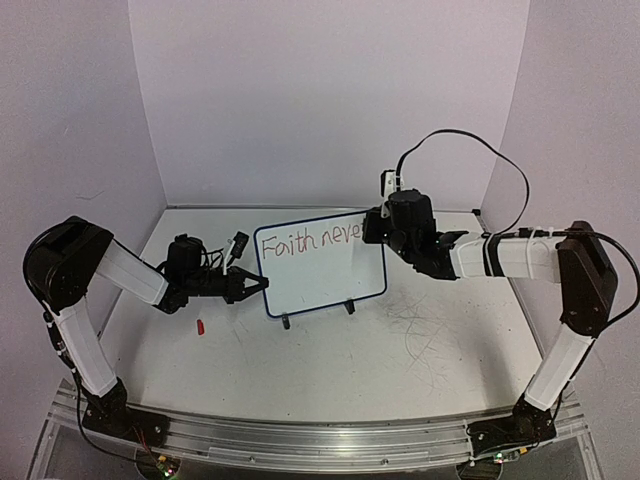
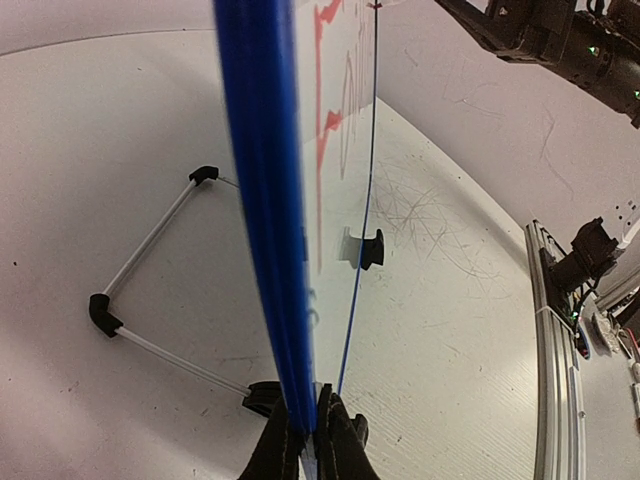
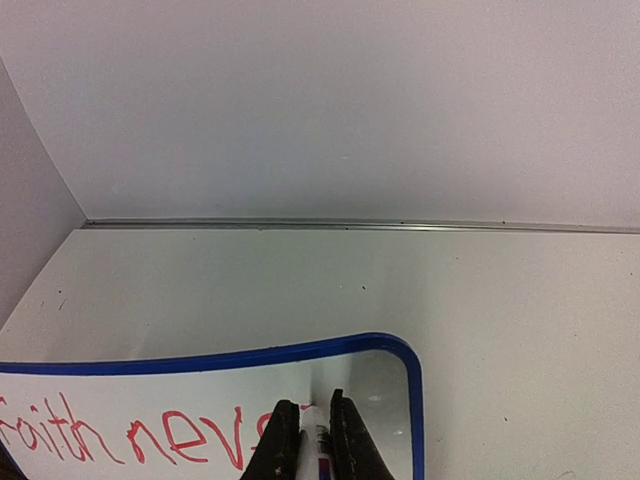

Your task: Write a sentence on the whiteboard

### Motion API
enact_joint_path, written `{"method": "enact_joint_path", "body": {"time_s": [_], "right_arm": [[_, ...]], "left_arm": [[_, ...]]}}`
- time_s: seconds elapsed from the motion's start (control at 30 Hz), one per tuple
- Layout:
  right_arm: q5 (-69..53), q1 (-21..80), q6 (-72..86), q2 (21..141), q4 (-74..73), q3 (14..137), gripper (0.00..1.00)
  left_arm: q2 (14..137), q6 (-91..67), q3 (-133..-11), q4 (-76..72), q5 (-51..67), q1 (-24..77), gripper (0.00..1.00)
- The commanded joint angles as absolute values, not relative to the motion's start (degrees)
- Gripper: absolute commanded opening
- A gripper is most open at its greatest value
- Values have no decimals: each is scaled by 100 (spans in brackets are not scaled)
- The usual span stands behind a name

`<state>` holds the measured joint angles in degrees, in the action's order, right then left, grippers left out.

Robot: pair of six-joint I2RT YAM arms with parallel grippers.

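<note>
The whiteboard (image 1: pixel 325 280) stands upright mid-table on two black feet, with a blue frame. Red lettering (image 1: pixel 305 241) on its top line reads "Faith neve", with the end hidden behind my right gripper. My left gripper (image 1: pixel 256 287) is shut on the board's left edge; the left wrist view shows the frame (image 2: pixel 262 200) edge-on between the fingers (image 2: pixel 310 432). My right gripper (image 1: pixel 371 231) is shut on a white marker (image 3: pixel 318 440), whose tip is at the board (image 3: pixel 385 385) just right of the red letters (image 3: pixel 150 440), near the top right corner.
A small red cap (image 1: pixel 200 326) lies on the table left of the board's near foot (image 1: pixel 285 321). A wire stand (image 2: pixel 150 240) props the board from behind. White walls close in the back and both sides. Scribble marks (image 1: pixel 425 325) stain the table at right.
</note>
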<state>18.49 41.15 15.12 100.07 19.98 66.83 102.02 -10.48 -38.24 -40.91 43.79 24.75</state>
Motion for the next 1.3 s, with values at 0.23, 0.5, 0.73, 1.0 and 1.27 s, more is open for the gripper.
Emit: {"method": "enact_joint_path", "body": {"time_s": [0.23, 0.5, 0.73, 1.0, 1.27], "right_arm": [[1902, 4097, 1774, 10067, 1904, 6511, 0], [1803, 4096, 1938, 10074, 1871, 6332, 0], [1789, 4102, 1979, 10140, 1863, 6336, 0], [1786, 4099, 1909, 10170, 1863, 6543, 0], [1756, 4098, 2030, 10170, 1846, 6366, 0]], "left_arm": [[10061, -765, -3888, -3888, 3913, 2447, 0], [10055, -765, -3884, -3886, 3911, 2452, 0], [10066, -765, -3883, -3879, 3912, 2452, 0], [10072, -764, -3894, -3876, 3912, 2457, 0], [10067, -757, -3893, -3873, 3910, 2465, 0]]}}
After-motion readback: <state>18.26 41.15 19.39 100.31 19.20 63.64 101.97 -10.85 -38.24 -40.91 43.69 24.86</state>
